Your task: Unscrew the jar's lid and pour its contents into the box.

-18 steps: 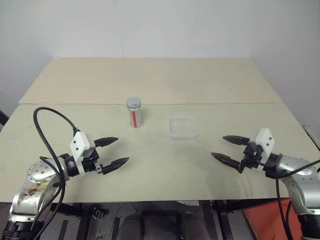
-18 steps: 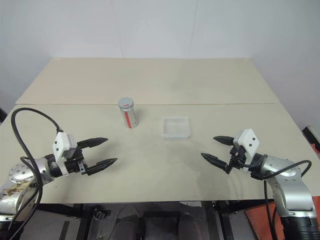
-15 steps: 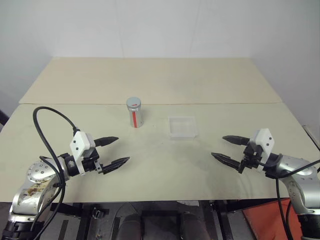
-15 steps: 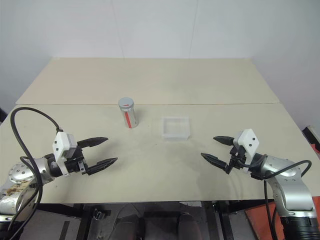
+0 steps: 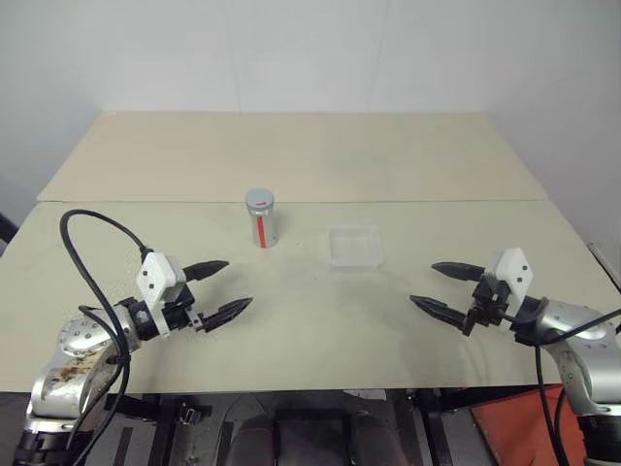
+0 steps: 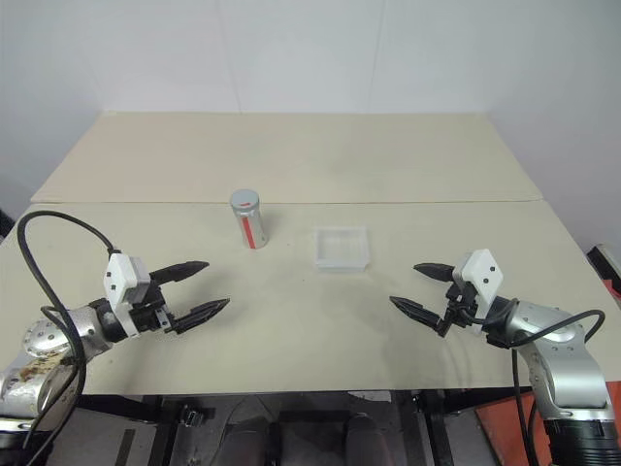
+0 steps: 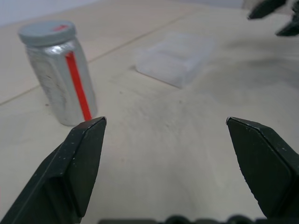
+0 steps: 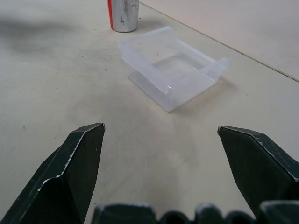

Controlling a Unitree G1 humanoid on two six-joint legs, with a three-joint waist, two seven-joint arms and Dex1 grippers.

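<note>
Presently on the table, all placed from the jar: jar — silvery cylinder with a red vertical stripe, upright near the table's middle seam, its grey lid screwed on top. Contents — hidden inside, cannot tell. Box — clear shallow plastic, near the jar on its right side, apart from it, lying flat. My left gripper — nearer me than the jar and off to its left, well apart, both black fingers spread wide, nothing between them. My right gripper — far to the jar's right, beyond the box and nearer me, fingers likewise spread wide, holding nothing and pointing inward.
</note>
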